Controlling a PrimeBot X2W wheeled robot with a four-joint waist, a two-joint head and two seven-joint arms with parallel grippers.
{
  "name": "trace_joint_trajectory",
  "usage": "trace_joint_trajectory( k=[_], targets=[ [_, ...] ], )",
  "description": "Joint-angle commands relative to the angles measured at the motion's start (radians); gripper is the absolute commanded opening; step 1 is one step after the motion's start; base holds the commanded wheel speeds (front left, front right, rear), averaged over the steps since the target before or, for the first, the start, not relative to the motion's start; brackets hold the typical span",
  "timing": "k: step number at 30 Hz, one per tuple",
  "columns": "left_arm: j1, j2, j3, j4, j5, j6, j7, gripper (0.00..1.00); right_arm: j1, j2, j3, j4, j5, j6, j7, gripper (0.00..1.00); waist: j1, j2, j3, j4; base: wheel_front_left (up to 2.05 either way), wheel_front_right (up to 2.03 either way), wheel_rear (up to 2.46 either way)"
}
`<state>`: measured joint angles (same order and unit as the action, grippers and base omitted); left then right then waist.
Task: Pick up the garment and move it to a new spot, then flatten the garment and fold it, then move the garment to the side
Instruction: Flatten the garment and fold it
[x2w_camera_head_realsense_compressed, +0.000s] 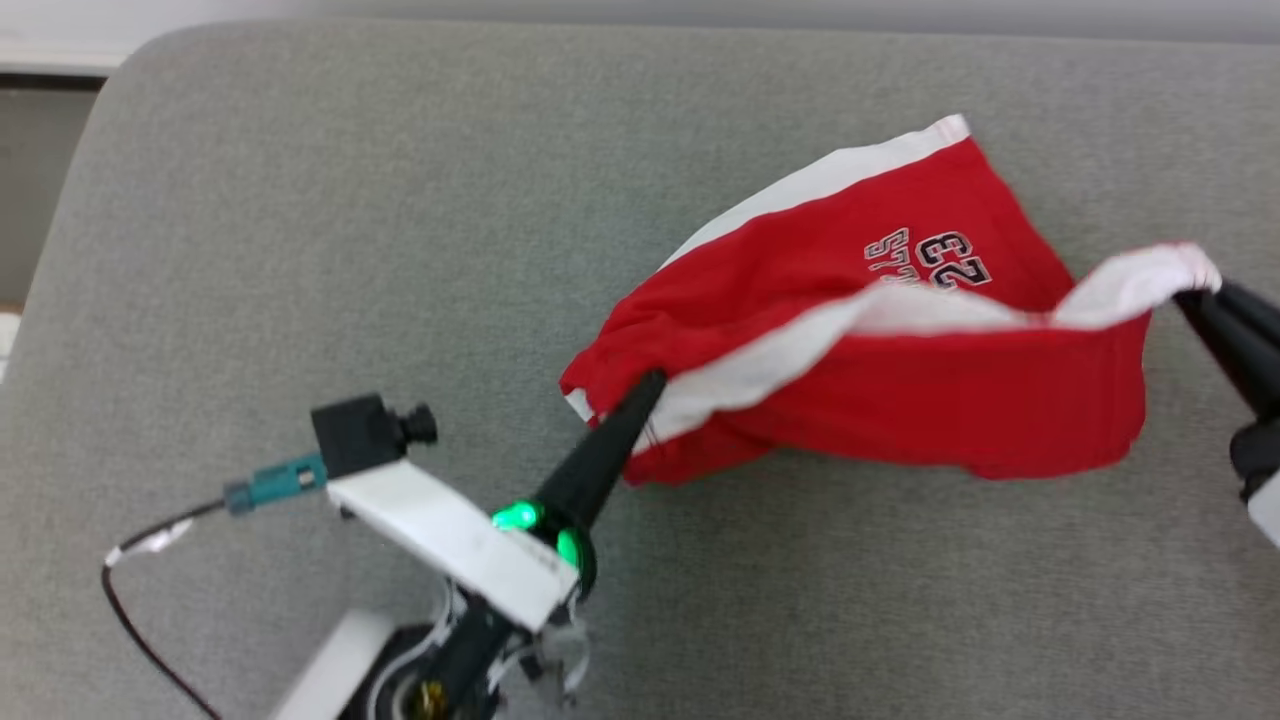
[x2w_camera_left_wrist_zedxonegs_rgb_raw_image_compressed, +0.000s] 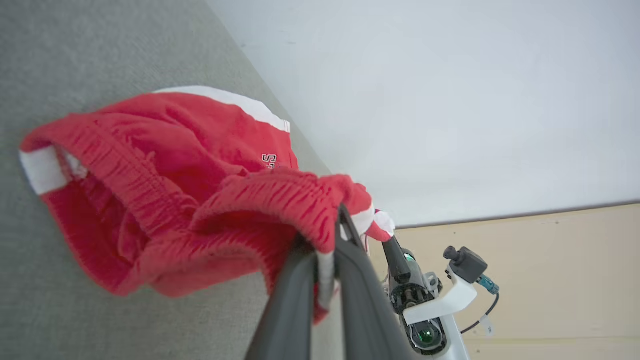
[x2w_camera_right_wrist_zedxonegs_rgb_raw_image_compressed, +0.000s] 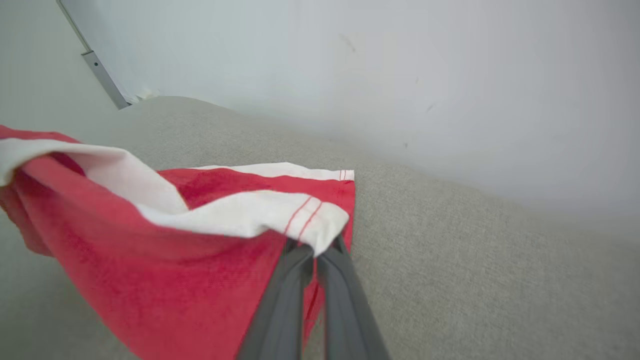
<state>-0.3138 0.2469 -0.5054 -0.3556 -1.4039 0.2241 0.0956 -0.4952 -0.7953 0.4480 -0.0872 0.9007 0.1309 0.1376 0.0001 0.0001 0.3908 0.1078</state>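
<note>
Garment (x2w_camera_head_realsense_compressed: 900, 380), red shorts with white trim: we see the left end effector (x2w_camera_head_realsense_compressed: 648, 388) clamped on the waistband and the right end effector (x2w_camera_head_realsense_compressed: 1198, 297) clamped on a white hem. The cloth hangs between them, sagging towards the grey sofa (x2w_camera_head_realsense_compressed: 300, 250). We judge that the flattening step is in hand; the next move calls for drawing the cloth taut and lowering it.

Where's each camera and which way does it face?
Head view: on the head, down at grey fabric cushion and red shorts with white trim; left gripper lower left, right gripper far right.
Left wrist view: on that wrist, along its fingers pinching the waistband, toward right gripper and white wall.
Right wrist view: on that wrist, along its fingers clamping a white hem, toward the wall.
Shared: all show the shorts.
</note>
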Motion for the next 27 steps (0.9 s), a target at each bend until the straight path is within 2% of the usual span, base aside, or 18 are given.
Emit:
trace_joint_trajectory(
  k=[1,3,8,15,23,26,27],
  targets=[
    [-0.040,-0.012,0.017,0.028,-0.011,0.016,-0.003,0.00,-0.051,0.005,0.010,0.026,0.005,-0.001,0.008,0.00,-0.0001,-0.0001,0.038,0.034,0.00,0.00,0.00],
    [-0.087,-0.035,0.024,0.074,-0.011,0.041,0.000,0.00,-0.119,0.014,0.035,0.064,-0.006,-0.001,0.020,0.00,-0.0001,-0.0001,0.058,0.049,0.00,0.00,0.00],
    [-0.188,-0.080,0.022,0.179,-0.008,0.058,0.011,0.00,-0.260,0.038,0.100,0.162,-0.023,-0.001,0.036,0.00,-0.0001,-0.0001,0.100,0.081,0.00,0.00,0.00],
    [-0.267,-0.127,0.006,0.281,-0.003,0.034,0.009,0.00,-0.379,0.051,0.187,0.282,-0.034,-0.001,0.011,0.00,-0.0001,-0.0001,0.127,0.121,0.00,0.00,0.00],
    [-0.302,-0.153,0.011,0.349,-0.009,0.012,-0.015,0.00,-0.458,0.062,0.267,0.365,-0.022,-0.001,-0.049,0.00,-0.0001,-0.0001,0.135,0.145,0.00,0.00,0.00],
    [-0.308,-0.157,0.009,0.369,-0.003,0.008,-0.022,0.17,-0.477,0.059,0.290,0.388,-0.019,-0.001,-0.073,0.00,-0.0001,-0.0001,0.137,0.151,0.00,0.00,0.00],
    [-0.309,-0.158,0.007,0.374,-0.003,0.006,-0.026,0.24,-0.482,0.058,0.298,0.397,-0.017,-0.001,-0.080,0.08,-0.0001,-0.0001,0.137,0.153,0.00,0.00,0.00]
  ],
)
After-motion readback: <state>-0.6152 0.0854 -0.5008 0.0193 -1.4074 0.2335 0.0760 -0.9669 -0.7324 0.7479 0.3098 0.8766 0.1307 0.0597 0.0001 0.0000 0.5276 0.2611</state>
